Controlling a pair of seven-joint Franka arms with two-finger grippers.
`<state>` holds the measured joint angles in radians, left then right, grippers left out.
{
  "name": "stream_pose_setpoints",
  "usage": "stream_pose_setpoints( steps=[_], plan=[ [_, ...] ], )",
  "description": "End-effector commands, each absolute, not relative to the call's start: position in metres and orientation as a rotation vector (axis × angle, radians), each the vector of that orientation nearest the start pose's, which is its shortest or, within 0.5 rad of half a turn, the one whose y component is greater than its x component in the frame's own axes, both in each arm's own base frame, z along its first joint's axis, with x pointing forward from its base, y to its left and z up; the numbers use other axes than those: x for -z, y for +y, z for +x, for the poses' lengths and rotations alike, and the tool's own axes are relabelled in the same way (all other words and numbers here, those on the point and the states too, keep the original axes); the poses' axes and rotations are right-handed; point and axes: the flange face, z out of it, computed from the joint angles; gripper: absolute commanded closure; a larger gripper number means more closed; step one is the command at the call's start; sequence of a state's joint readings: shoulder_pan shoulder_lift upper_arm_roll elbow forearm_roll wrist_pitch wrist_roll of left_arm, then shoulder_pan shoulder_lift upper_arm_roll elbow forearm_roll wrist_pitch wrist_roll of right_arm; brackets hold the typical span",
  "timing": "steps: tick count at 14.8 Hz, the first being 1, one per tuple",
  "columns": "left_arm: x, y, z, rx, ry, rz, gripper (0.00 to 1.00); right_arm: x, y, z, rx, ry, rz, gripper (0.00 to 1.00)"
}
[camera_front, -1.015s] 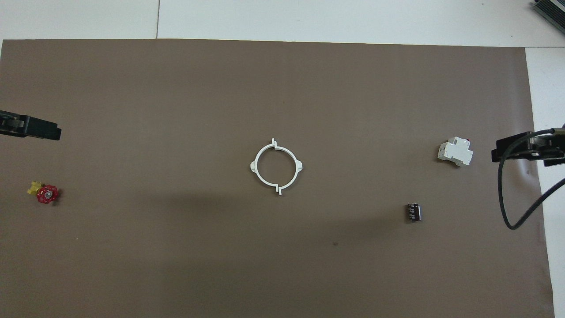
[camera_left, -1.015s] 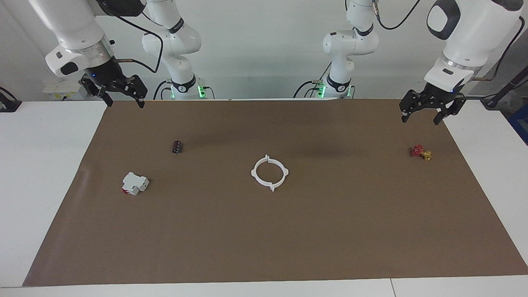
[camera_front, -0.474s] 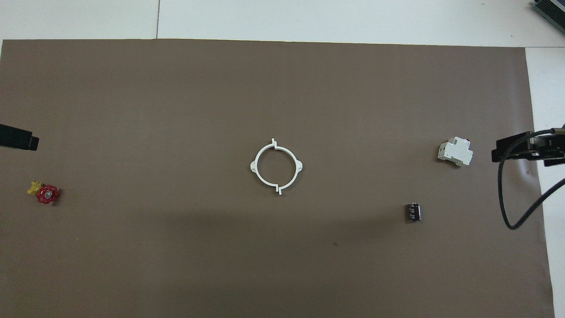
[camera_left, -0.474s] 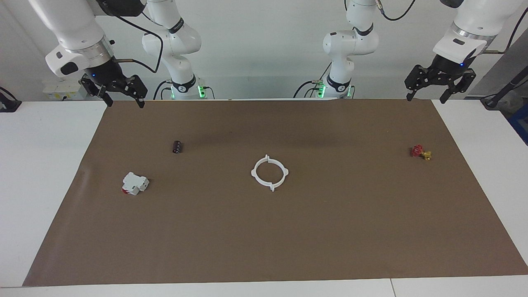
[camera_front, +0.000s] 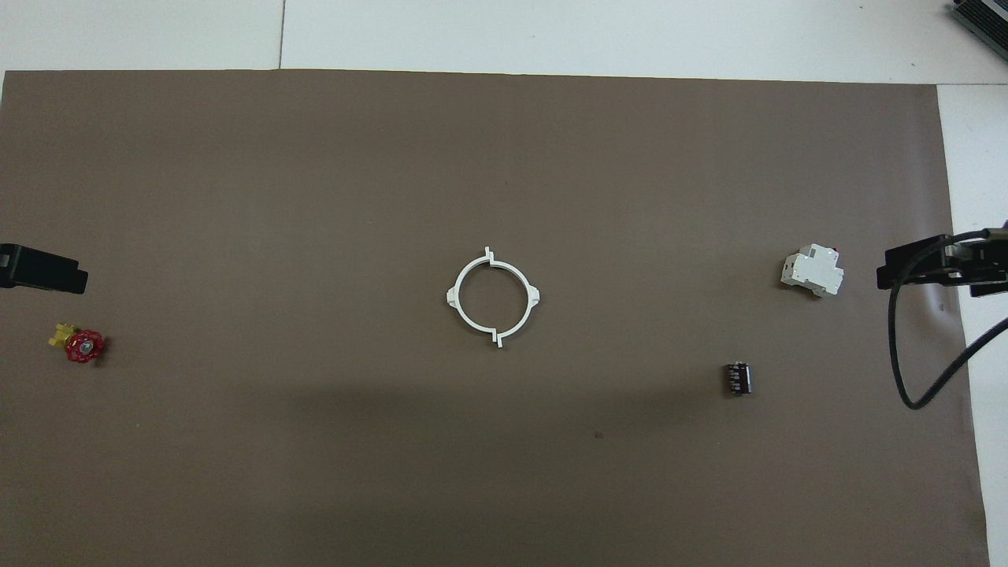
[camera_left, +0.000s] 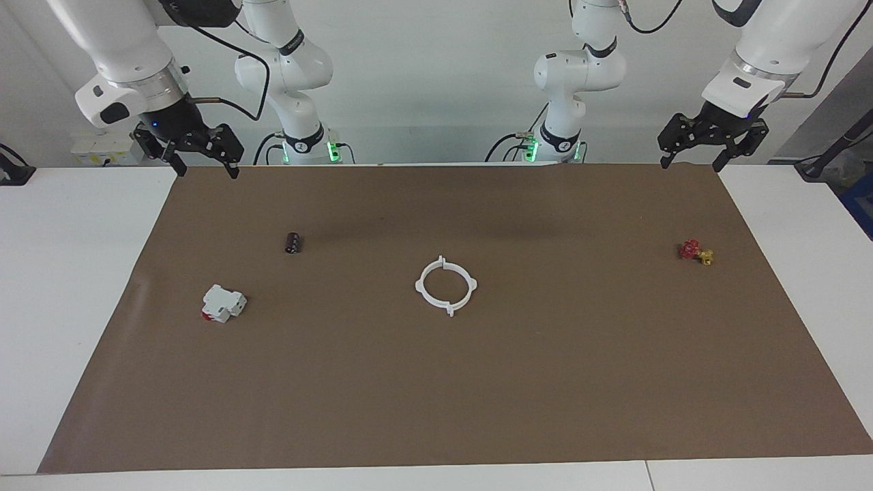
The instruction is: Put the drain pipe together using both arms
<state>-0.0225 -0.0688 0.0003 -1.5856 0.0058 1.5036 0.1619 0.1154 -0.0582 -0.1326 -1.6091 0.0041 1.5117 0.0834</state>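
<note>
Surface: brown paper mat (camera_left: 545,382) spread flat over a white table (camera_left: 75,286), matte, with a faint crease near the right arm's end; white table shows as bare strips on three sides of it.
Cut off: in the overhead view only a black sliver of the left gripper (camera_front: 43,269) enters at the frame edge, and the right gripper (camera_front: 941,266) shows as a black bar with a looping cable; both arms' upper links run out of the top of the facing view.
Left gripper (camera_left: 709,140): up in the air over the mat's side at the left arm's end, fingers spread apart, holding nothing.
Right gripper (camera_left: 201,153): raised over the mat's side at the right arm's end, fingers apart, holding nothing.
Drain pipe (camera_left: 445,285): thin white plastic, two half-ring arcs meeting as one flat ring with small outward tabs, lying at mid-mat, well apart from both grippers (camera_front: 493,297).
White block (camera_left: 222,303): boxy, glossy, with a red part, toward the right arm's end.
Dark cylinder (camera_left: 293,242): small, ribbed, lying on its side, nearer the robots than the block; details hard to make out.
Valve (camera_left: 696,251): small, red wheel and yellow body, toward the left arm's end.
Open room: wide bare mat all around the ring.
</note>
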Motion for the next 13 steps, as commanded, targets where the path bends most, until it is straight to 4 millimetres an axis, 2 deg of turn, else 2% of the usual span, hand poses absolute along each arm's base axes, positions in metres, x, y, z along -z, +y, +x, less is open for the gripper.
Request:
stream_pose_setpoints(
  steps=[1, 5, 13],
  plan=[
    [-0.6506, -0.0103, 0.5191, 0.039, 0.266, -3.136, 0.00, -0.6349, -0.0105, 0.5236, -0.067, 0.155, -3.104, 0.00],
    [-0.6551, -0.0121, 0.5246, 0.095, 0.253, -3.157, 0.00, -0.6349, -0.0105, 0.5236, -0.067, 0.155, -3.104, 0.00],
    [-0.6547, -0.0114, 0.5233, 0.078, 0.232, -3.162, 0.00, -0.6349, -0.0105, 0.5236, -0.067, 0.155, -3.104, 0.00]
  ],
)
